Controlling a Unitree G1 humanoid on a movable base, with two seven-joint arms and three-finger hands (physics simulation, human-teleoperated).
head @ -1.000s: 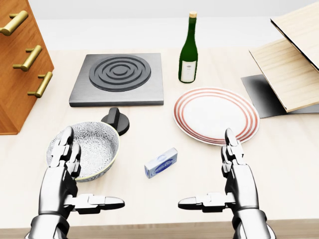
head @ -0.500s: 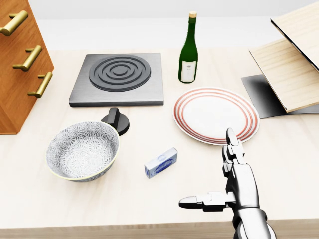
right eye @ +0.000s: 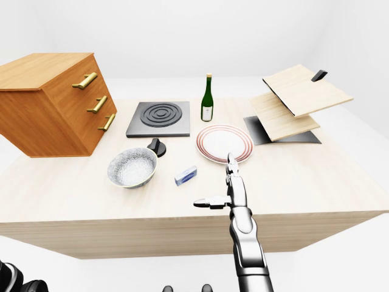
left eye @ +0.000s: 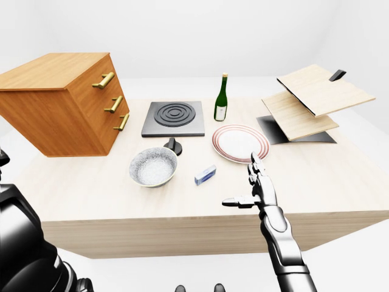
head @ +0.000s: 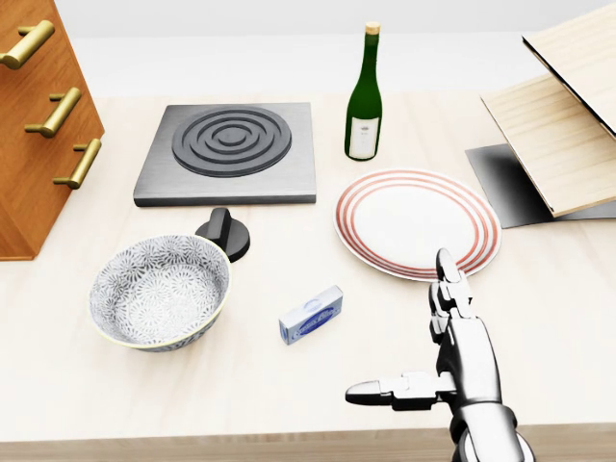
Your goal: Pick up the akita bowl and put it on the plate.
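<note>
The akita bowl [head: 159,294], grey-patterned with a pale rim, sits upright on the wooden table at the head view's lower left. The white plate [head: 417,223] with red rings lies to its right, bare. My right hand [head: 398,323] hovers open below the plate near the table's bottom edge, its fingers [head: 446,279] pointing up the view and its thumb stretched left, holding nothing. My left hand shows in no view; only a dark bulk of my body fills the left-eye view's bottom left corner.
A small blue box [head: 311,315] lies between bowl and plate. A black knob [head: 224,231] touches the bowl's upper right, below a dark stove plate [head: 229,152]. A green bottle [head: 364,96] stands above the plate. A drawer cabinet [head: 34,125] stands left, stacked boards [head: 558,125] right.
One second ago my left hand stood open at the bowl's left rim; it has dropped out of view. The bowl and my right hand have not moved.
</note>
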